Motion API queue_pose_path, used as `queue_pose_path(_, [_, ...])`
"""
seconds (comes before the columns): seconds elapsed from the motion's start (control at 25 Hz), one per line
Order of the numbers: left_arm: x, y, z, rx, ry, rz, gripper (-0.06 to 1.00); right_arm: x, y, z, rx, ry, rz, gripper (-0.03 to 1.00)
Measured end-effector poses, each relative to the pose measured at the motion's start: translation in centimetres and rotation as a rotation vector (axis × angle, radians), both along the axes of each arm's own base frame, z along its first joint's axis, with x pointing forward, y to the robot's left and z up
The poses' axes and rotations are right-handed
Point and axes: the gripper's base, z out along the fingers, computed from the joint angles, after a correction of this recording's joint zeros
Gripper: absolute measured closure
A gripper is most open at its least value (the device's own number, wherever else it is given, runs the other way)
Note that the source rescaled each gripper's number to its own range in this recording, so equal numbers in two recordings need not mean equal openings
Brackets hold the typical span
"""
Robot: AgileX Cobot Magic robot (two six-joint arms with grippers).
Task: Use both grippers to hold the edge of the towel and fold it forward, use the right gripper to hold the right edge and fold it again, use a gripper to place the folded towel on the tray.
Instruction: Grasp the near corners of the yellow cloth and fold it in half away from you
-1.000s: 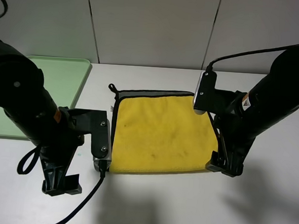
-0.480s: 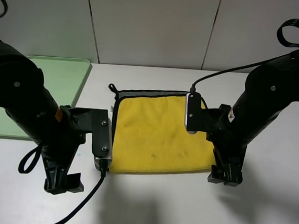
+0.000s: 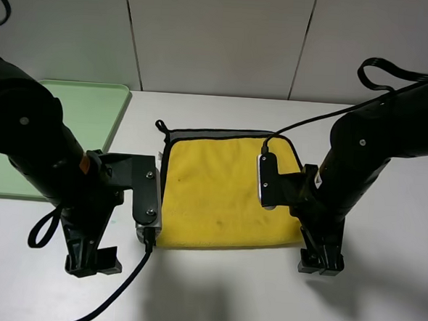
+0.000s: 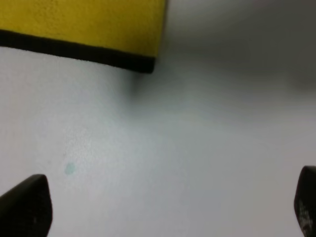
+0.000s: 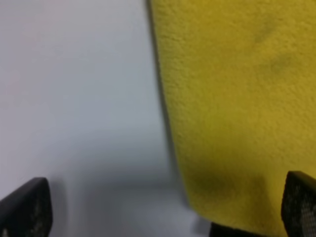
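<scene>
1. Exterior high view: the towel [image 3: 230, 194] lies flat, yellow side up, in the middle of the worktop [image 3: 213, 299]; the tray [image 3: 93, 109] sits well apart at the far left; the left end effector [image 3: 91, 263] is down by the near left corner and the right end effector [image 3: 321, 263] by the near right corner, both with jaws spread wide and holding nothing; the step in hand looks to be taking the near edge, so both should bite at matching spots for an even fold.
2. Left wrist view: the edge of the towel [image 4: 74, 49] and its corner lie ahead of the fingertips [image 4: 24, 210], which bracket only bare worktop; I judge this end effector must slide toward the cloth until the black binding lies between the jaws before closing, or it will pinch air.
3. Right wrist view: the yellow corner reaches in between this arm's fingertips [image 5: 298, 205], one by the cloth, the other over bare worktop; this side seems nearly placed; go low enough to catch the hem, pinch one layer only, then raise both ends together.
</scene>
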Motion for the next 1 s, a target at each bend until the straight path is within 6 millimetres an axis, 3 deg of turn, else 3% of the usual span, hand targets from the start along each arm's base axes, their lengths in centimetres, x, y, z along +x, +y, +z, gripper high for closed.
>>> queue_pose_path(0.68, [0.9, -0.8, 0.1, -0.082, -0.097, 0.006, -0.03, 0.2, 0.1, -3.1, -0.043, 0.055, 0.04, -0.03])
queue_pose_path(1.0, [2.3, -2.0, -1.5, -0.069, -0.082, 0.01, -0.03, 0.3, 0.2, -3.3, -0.045, 0.057, 0.04, -0.03])
